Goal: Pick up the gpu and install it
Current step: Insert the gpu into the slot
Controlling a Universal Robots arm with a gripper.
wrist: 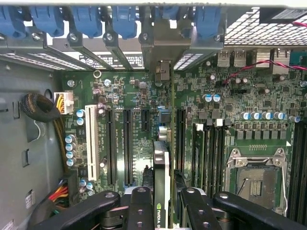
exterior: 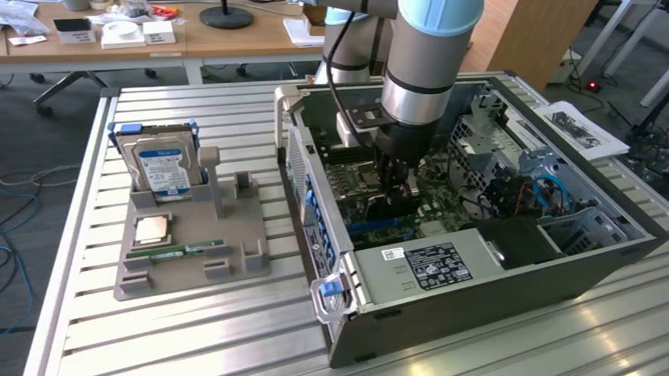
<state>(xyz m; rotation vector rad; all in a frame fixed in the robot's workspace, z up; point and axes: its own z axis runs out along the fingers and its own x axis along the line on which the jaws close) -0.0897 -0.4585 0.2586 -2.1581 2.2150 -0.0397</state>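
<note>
The gpu [wrist: 162, 165] stands on edge between my fingers [wrist: 142, 207], a thin green card with a dark face and a small logo near the grip. Its silver end bracket [wrist: 163, 72] reaches up against the case's rear slot openings. My gripper [wrist: 165, 211] is shut on the card, over the green motherboard [wrist: 120, 86] beside the long black expansion slots [wrist: 127, 143]. Whether the card's edge sits in a slot I cannot tell. In the exterior view my gripper [exterior: 397, 188] reaches straight down into the open computer case [exterior: 471, 266], and the gpu is mostly hidden under it.
Blue slot latches [wrist: 86, 21] line the case's rear wall. The empty CPU socket [wrist: 256, 179] lies beside the card. A cable bundle [wrist: 43, 108] hangs at the case side. Outside, a grey holder [exterior: 235, 270] carries a hard drive [exterior: 162, 164], a CPU [exterior: 155, 229] and a RAM stick [exterior: 178, 251].
</note>
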